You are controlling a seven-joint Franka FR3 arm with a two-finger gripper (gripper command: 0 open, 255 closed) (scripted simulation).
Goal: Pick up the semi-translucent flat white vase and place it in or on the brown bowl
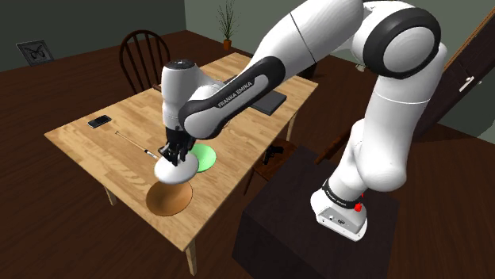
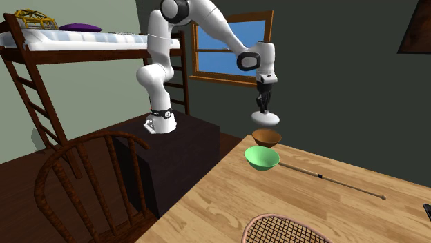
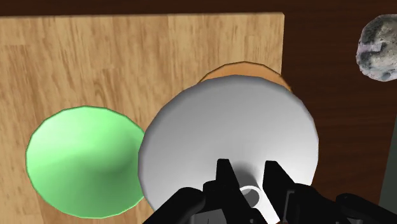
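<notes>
Inspected table point(image 1: 87, 143) first. Found brown bowl point(image 1: 169, 198) near the edge on the stand's side, green bowl point(image 1: 208, 157) just beside it. Saw nothing inside either, though brown bowl's interior was largely screened in the wrist view. Found white vase point(image 1: 175, 168) in the air, above brown bowl and clear of it, with axis upright, wide flat end down and narrow neck up. Found claw point(image 1: 173, 154) clenched on that neck from above. Judged a straight descent nearly sufficient, with a slight shift away from green bowl to centre.
</notes>
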